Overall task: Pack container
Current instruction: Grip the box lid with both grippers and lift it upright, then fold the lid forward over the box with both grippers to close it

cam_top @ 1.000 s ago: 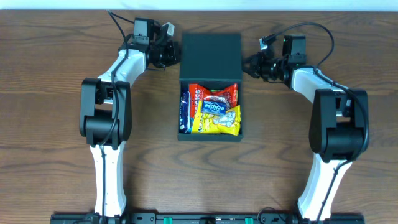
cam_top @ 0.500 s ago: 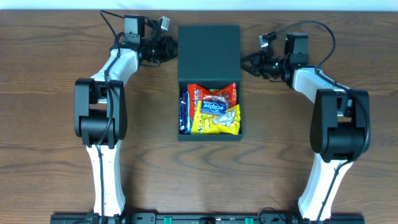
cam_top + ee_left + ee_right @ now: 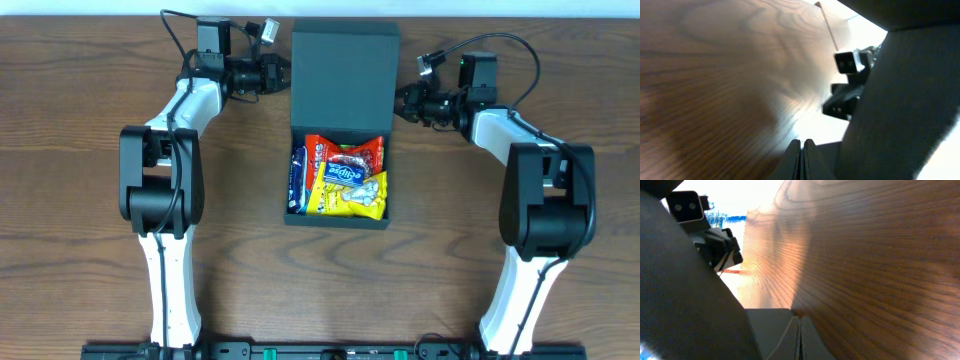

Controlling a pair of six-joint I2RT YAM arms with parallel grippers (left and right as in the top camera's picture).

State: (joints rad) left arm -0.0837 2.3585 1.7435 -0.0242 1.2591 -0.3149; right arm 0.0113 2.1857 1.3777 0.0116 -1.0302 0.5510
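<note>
Higher and larger in the overhead view than half a second ago: lid flap (image 3: pixel 343 75); left gripper (image 3: pixel 280 75) shifted in to its left edge. Dark teal container (image 3: pixel 338 222): mid-worktop (image 3: pixel 80 150), open, snack packets (image 3: pixel 340 175) inside. At the flap's right edge: right gripper (image 3: pixel 405 100). Overhead view: finger state unreadable. Left wrist view: fingers (image 3: pixel 795 160) pressed together, flap a dark wall alongside. Right wrist view: fingers (image 3: pixel 792 340) likewise pressed together, opposite gripper visible past the flap.

We see container (image 3: pixel 340 70) dk teal-green, plain, matte. Inside: red pkt (image 3: pixel 345 152), yellow pkt (image 3: pixel 345 192) w/ blue pkt on top, dk blue pkt (image 3: pixel 298 175). Table (image 3: pixel 80 150) brown, wood grain. Arms (image 3: pixel 168 270) white & black.
</note>
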